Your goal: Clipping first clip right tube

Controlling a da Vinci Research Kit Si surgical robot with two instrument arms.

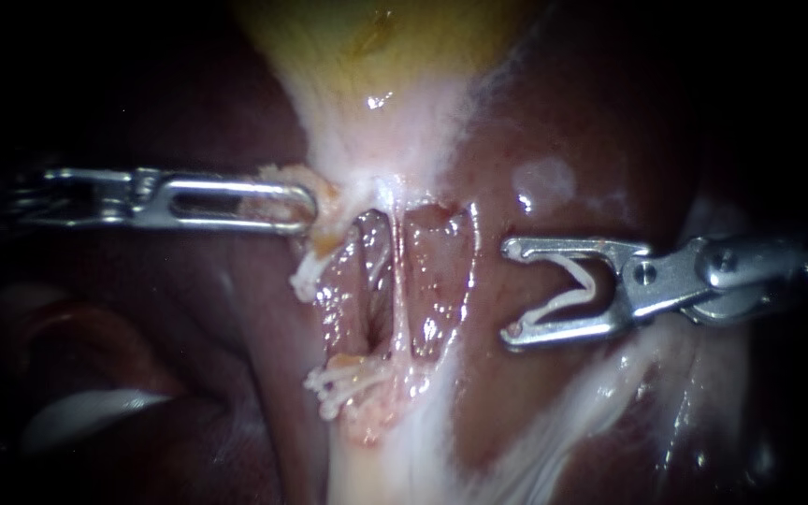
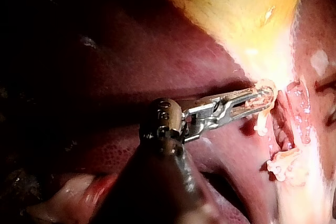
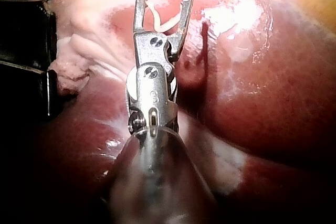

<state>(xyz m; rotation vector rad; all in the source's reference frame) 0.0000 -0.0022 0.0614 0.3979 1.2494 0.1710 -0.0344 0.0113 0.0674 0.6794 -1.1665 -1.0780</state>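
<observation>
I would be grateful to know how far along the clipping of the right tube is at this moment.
Done: the left instrument grips tissue below the gallbladder. In hand: the right instrument carries an open clip, apart from the right tube, which shows no clip. Left: advance, straddle that tube and close the clip.

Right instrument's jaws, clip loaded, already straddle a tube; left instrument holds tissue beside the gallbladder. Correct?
Not quite: the endoscope view shows the right instrument and its clip apart from the tubes, over the liver. The left instrument does hold tissue beside the gallbladder.
</observation>
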